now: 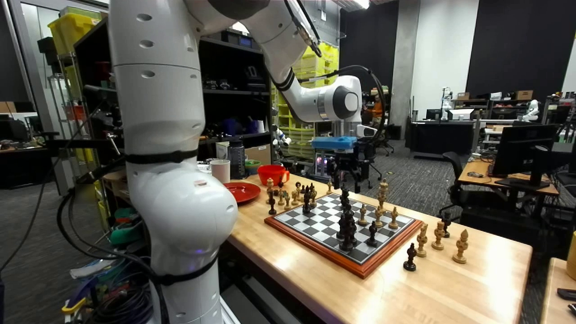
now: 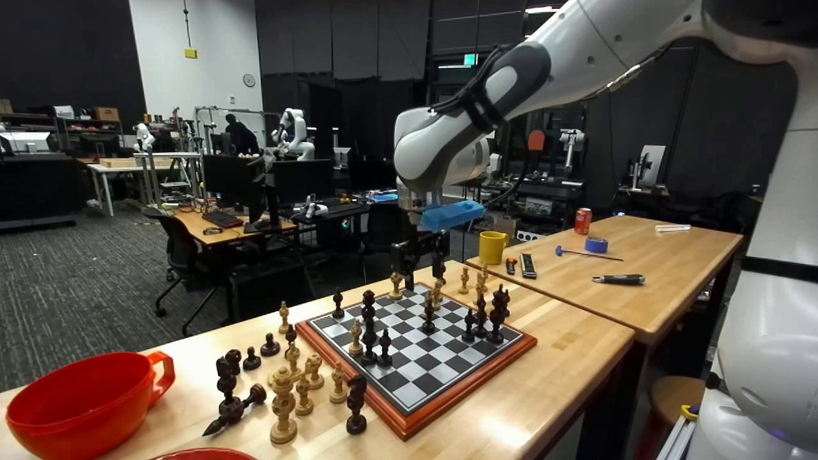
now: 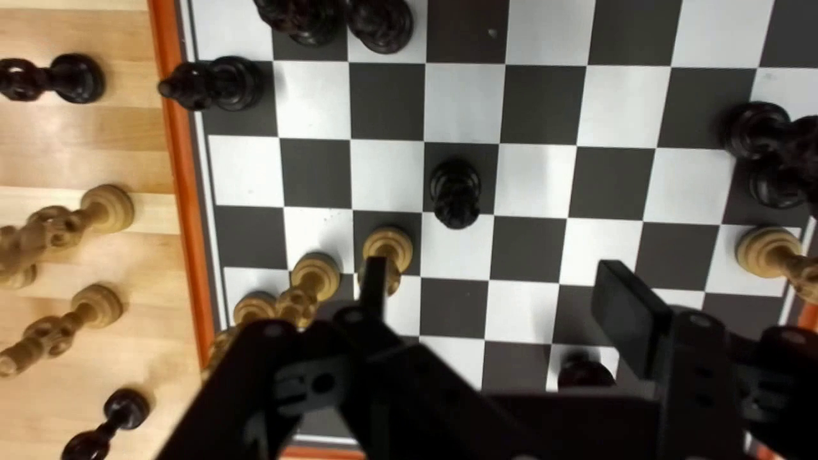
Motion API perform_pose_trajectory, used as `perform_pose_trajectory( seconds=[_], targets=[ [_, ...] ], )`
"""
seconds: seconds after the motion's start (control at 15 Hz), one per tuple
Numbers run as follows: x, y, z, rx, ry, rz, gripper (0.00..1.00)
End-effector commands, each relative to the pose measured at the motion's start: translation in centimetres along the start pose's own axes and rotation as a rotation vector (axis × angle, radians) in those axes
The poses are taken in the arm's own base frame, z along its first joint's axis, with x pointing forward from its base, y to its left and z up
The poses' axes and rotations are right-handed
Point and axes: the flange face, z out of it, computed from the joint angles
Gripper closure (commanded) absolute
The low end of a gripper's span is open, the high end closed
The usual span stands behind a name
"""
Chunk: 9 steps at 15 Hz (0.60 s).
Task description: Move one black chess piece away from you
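Observation:
The chessboard (image 1: pixel 315 245) lies on the wooden table and shows in both exterior views (image 2: pixel 422 418). Black and tan pieces stand on it. My gripper (image 1: pixel 347 186) is above the board near its far edge; it also shows in an exterior view (image 2: pixel 424 281). In the wrist view the gripper (image 3: pixel 492 275) is open, with nothing held between its fingers. A black piece (image 3: pixel 455 191) stands alone near mid-board, ahead of the fingers. Another black piece (image 3: pixel 585 374) is partly hidden under the gripper, beside the right finger. The left finger overlaps a tan piece (image 3: pixel 388 246).
More black pieces (image 3: pixel 223 83) stand on the board's left and right sides. Loose pieces, such as a black one (image 1: pixel 410 257) and a tan one (image 1: pixel 461 246), stand off the board. A red bowl (image 2: pixel 83 402) and red plate (image 1: pixel 243 192) sit at one end. A yellow mug (image 2: pixel 492 248) stands on the adjoining table.

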Motion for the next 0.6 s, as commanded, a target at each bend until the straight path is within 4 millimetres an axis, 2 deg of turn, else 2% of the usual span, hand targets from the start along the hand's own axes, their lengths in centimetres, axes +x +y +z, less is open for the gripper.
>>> perform_pose_trajectory(
  seconds=[0.0,0.2,0.27,0.4,0.53],
  targets=[
    [-5.4,0.6,-6.1,-0.021,0.099,0.008,0.0],
    [-8.8,0.4,-10.1,0.006,0.16,-0.005,0.0],
    [-5.5,0.7,-8.2,-0.004,0.125,0.008,0.0],
    [-7.5,0.7,-10.2,-0.002,0.156,0.007,0.0],
    [-8.5,0.6,-10.5,-0.003,0.166,0.005,0.0]
  ],
)
